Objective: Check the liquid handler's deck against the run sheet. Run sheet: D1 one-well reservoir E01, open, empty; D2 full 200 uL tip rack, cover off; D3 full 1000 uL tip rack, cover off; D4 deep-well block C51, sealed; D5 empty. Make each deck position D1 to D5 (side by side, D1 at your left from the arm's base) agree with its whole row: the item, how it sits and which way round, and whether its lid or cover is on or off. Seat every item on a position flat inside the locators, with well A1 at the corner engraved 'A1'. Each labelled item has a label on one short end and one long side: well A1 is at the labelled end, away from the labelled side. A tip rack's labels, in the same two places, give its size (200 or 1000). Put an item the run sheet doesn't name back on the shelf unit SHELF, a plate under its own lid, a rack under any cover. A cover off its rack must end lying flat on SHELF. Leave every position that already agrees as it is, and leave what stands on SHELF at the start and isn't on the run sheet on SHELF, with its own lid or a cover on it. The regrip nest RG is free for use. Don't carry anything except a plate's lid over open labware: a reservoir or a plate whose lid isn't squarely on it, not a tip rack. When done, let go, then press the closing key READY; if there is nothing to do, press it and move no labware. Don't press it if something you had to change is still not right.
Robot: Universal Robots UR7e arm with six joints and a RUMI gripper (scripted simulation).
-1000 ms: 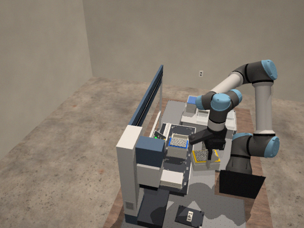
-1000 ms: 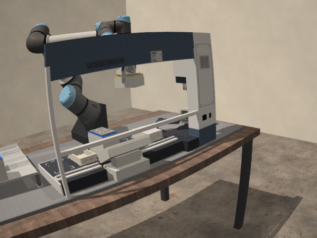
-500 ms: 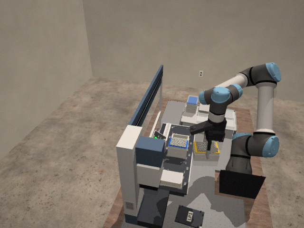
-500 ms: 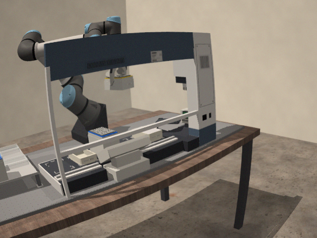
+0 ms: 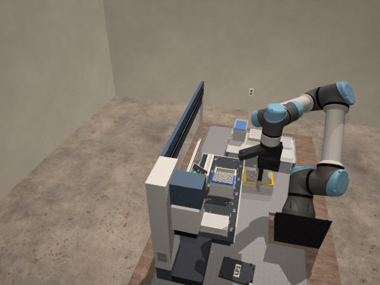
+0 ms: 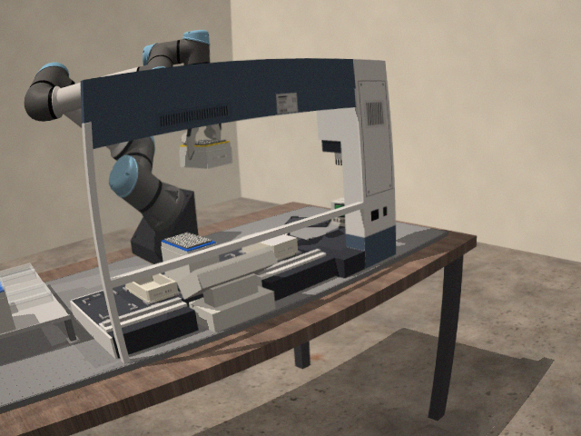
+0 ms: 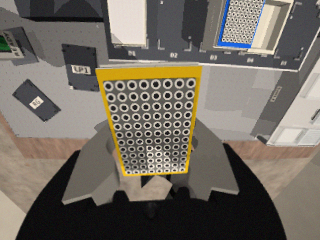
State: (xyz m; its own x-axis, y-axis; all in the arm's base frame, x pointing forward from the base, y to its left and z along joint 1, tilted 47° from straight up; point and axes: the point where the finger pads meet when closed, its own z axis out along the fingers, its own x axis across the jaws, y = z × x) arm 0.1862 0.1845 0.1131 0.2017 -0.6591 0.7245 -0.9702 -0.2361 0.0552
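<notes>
My gripper [image 5: 259, 181] [image 7: 153, 119] is shut on a yellow-rimmed tip rack [image 5: 252, 175] [image 6: 206, 152] [image 7: 150, 125] with its cover off. It holds the rack high in the air beside the deck [image 5: 236, 196], on the arm's side. On the deck stands a blue-rimmed tip rack [image 5: 222, 177] [image 6: 187, 241] [image 7: 242, 22], uncovered. An open cream reservoir [image 5: 225, 169] [image 6: 152, 287] [image 7: 272, 25] sits right behind it. A white closed block [image 5: 214, 221] [image 6: 281, 243] [image 7: 126, 20] sits at the other end of the deck. The deck positions between the block and the blue rack are bare.
The shelf unit [image 5: 288, 150] [image 6: 23, 286] stands at the back with a blue-covered rack [image 5: 240, 124] on it. The handler's tall gantry [image 6: 225, 94] spans the deck. A dark plate marked LP1 [image 5: 237, 269] [image 7: 80, 70], a second dark plate [image 7: 36, 102] and a green key [image 5: 194, 171] [image 7: 10, 42] lie nearby.
</notes>
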